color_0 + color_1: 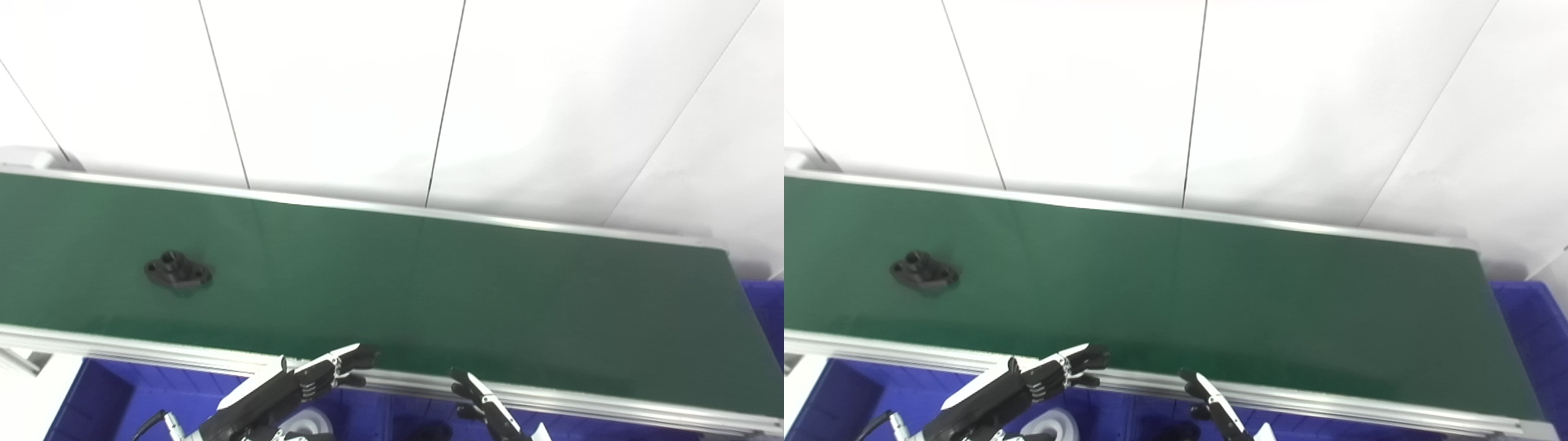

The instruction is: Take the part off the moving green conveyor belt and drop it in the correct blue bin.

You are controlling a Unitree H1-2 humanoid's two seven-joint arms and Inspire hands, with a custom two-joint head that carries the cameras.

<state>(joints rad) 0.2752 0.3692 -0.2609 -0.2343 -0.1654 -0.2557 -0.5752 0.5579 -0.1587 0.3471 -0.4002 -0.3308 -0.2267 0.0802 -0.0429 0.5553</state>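
a: what fills the scene?
b: a white panelled wall (343,92) behind the green conveyor belt (429,282); its near metal rail (153,349) runs the full width, with blue bins (153,398) below it.
a: and the part?
b: the black part (178,271) lies alone far left on the belt, open belt all round it.
a: the hands?
b: left hand (306,380) empty, fingers spread at the rail, well apart from the part. right hand (487,404) is at the rail too, open and empty.
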